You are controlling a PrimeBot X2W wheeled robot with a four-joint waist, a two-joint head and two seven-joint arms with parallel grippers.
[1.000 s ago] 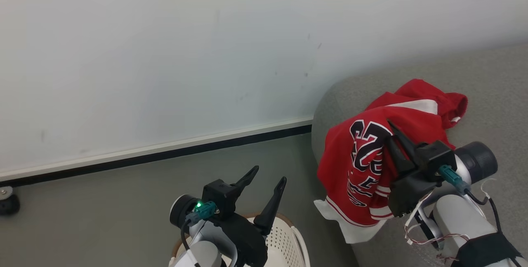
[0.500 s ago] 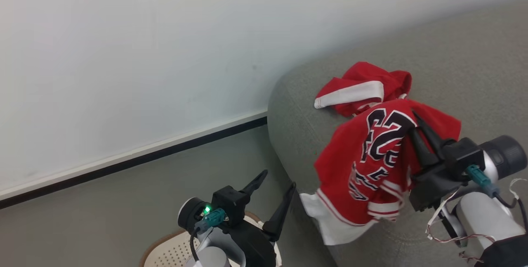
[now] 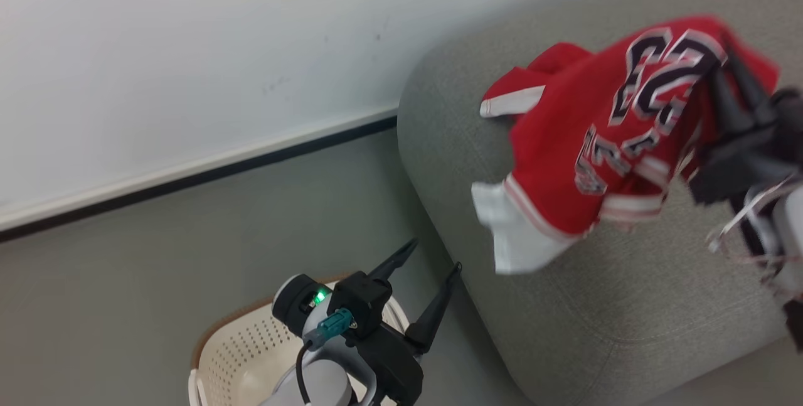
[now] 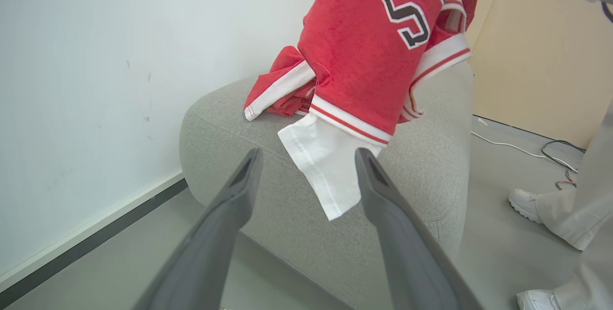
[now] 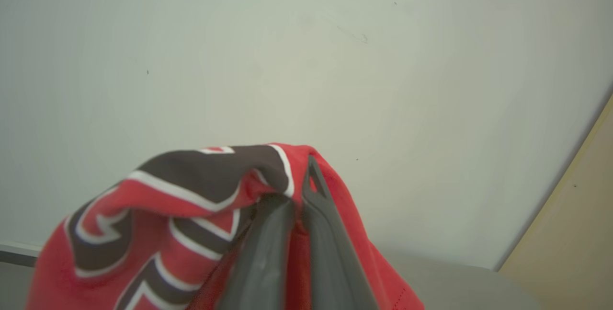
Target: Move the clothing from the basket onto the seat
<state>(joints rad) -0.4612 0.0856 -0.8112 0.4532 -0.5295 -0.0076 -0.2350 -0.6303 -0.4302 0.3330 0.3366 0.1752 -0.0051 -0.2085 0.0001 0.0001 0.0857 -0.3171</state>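
Nearest in the head view, at the bottom, the left gripper [image 3: 436,254] hangs over the floor with its two dark fingers spread wide, holding nothing. Just below and behind it sits the laundry basket [image 3: 232,356], cream with small holes and a brown rim, partly covered by the left arm. In the left wrist view the same left gripper [image 4: 307,153] points at the rounded corner of the seat [image 4: 215,123].

The seat [image 3: 596,318], a large grey woven cushion, rises to the right of the basket. Above it the right gripper [image 3: 728,64], blurred, has its fingers pinched together on the red jersey [image 3: 564,142] near the navy-and-white numbers. The right wrist view shows the right gripper [image 5: 297,190] clamped on a bunched fold of the jersey [image 5: 143,214]. The jersey [image 4: 364,51] hangs lifted over the cushion, with a white flap of cloth [image 4: 325,161] dangling under its striped hem; whether any part touches the seat cannot be told.

Behind the jersey, the second red garment [image 3: 533,80], with a broad white band, lies crumpled on the cushion near its far edge.

Beyond stands a pale wall [image 3: 188,48]. On the floor to the right are a person's white shoe [image 4: 524,204] and pale trouser leg.
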